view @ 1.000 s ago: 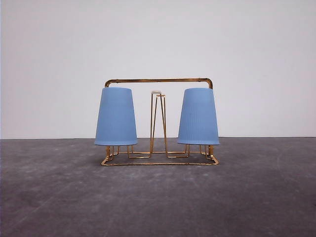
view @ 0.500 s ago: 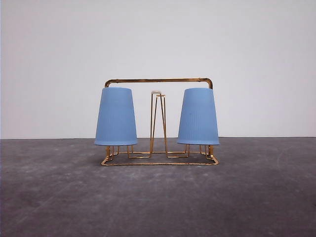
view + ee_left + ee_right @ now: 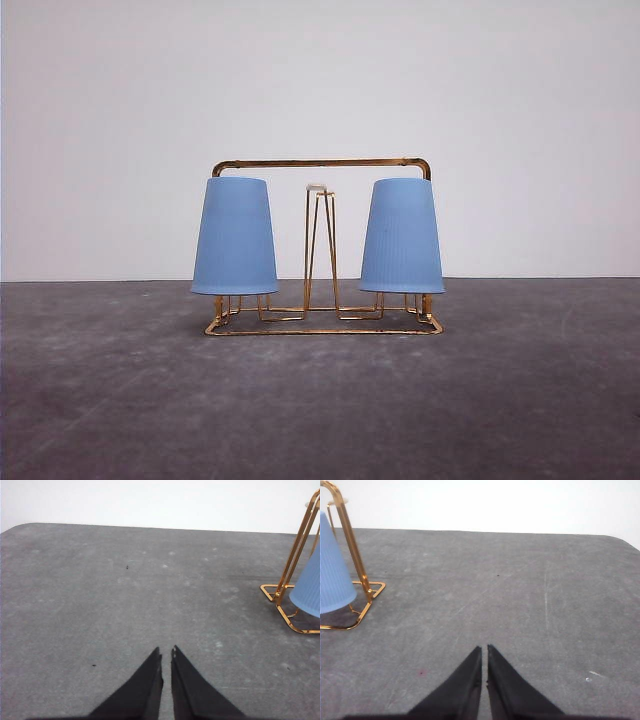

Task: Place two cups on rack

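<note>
Nearest to the onlooker, the left claw [image 3: 166, 652] is resting low over the grey table [image 3: 100, 605] with its two black fingers pressed together, pinching nothing. The right claw [image 3: 484, 651] is sitting in the same way, tips together and empty, over bare table surface.

From each claw the rack [image 3: 322, 163] is lying forward and toward the middle of the table, well apart from both: the left claw is facing its left end, the right claw its right end, and neither arm is looking clearly nearer (each has one cup on its own side). The rack's long axis is running across the table, left to right as the robot faces.

Farther off, the left cup [image 3: 234, 237] and the right cup [image 3: 401, 236] are both sitting upside down on the outer prongs, wide rims downward and clear of the table, standing upright. The middle prongs [image 3: 320, 245] are standing bare between them. Both cups are light blue, tapered, handleless and finely ribbed, with a matte finish. Judging from this arrangement, the task is appearing complete, and no further grasp seems required.
</note>
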Tool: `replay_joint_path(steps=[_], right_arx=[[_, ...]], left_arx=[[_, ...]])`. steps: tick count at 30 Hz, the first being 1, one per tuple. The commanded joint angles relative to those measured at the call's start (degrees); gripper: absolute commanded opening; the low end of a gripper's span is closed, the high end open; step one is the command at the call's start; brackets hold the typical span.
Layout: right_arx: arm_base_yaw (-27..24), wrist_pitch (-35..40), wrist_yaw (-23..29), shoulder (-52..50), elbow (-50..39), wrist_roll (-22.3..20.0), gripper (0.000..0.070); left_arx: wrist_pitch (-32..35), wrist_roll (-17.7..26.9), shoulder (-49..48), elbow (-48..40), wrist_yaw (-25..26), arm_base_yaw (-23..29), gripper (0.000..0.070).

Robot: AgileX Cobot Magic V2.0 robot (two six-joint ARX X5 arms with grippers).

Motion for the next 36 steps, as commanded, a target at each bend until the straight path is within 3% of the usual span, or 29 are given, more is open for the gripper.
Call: replay_joint_path(steps=[1, 36], right_arx=[[-0.1, 0.7, 0.0, 0.1, -0.3, 0.0, 0.0017], [-0.1, 0.6, 0.0, 0.1, -0.3, 0.0, 0.0017]], left_arx=[[-0.3, 0.0, 0.0, -0.8, 0.1, 0.0, 0.0016], [-0.3, 0.0, 0.0, -0.8, 0.1, 0.0, 0.0016]])
